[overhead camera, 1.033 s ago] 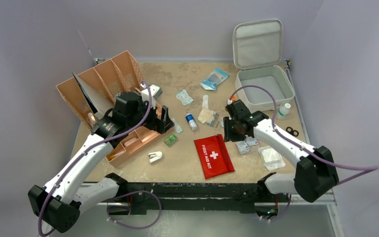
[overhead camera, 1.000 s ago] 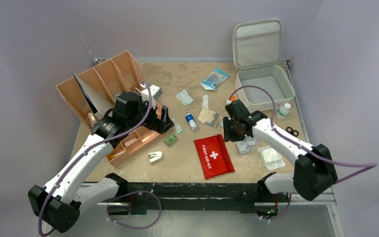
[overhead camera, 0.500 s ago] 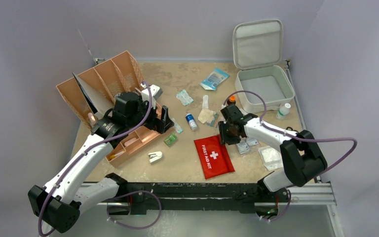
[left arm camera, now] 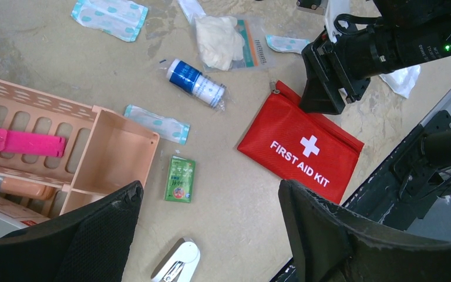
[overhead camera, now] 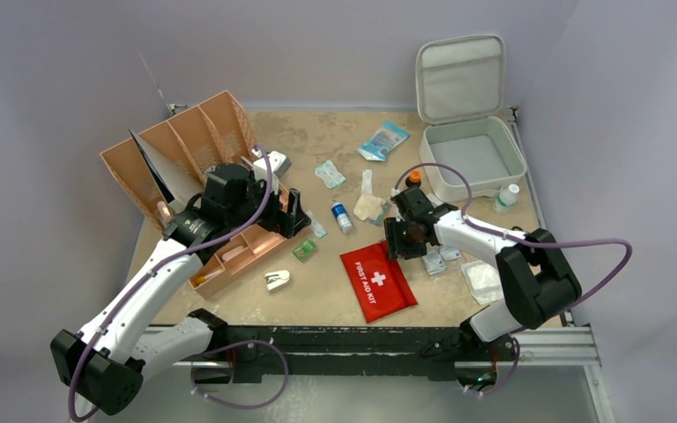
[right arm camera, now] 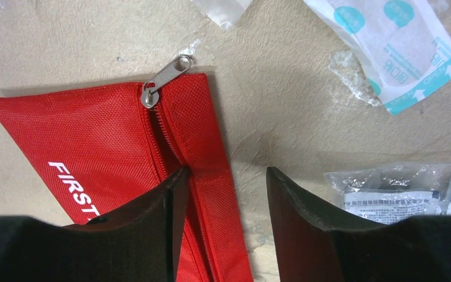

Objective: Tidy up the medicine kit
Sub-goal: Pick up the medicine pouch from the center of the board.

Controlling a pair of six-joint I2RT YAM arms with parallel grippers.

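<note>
The medicine kit (overhead camera: 472, 160) is a light grey hard-shell case at the back right, with its lid (overhead camera: 460, 77) standing open and its base empty. The flat red "FIRST AID KIT" pouch (overhead camera: 377, 280) lies near the front middle; it also shows in the left wrist view (left arm camera: 300, 145). My right gripper (overhead camera: 403, 240) is open and low over the pouch's zipper edge (right arm camera: 170, 141), with one finger (right arm camera: 152, 200) over the red cloth and the other beside it over the table. My left gripper (overhead camera: 291, 214) is open and empty, hovering beside the front organizer tray.
Two tan-orange organizer trays stand at the left (overhead camera: 185, 145) (overhead camera: 238, 251). Loose items lie about: a blue-capped vial (overhead camera: 341, 216), a green packet (overhead camera: 304, 250), a white clip (overhead camera: 277, 280), bandage and gauze packets (overhead camera: 483, 280), and a small white bottle (overhead camera: 507, 196).
My right gripper has swung left and down onto the red pouch's upper right edge. The pouch has shifted and turned slightly to the left. The left arm has not moved.
</note>
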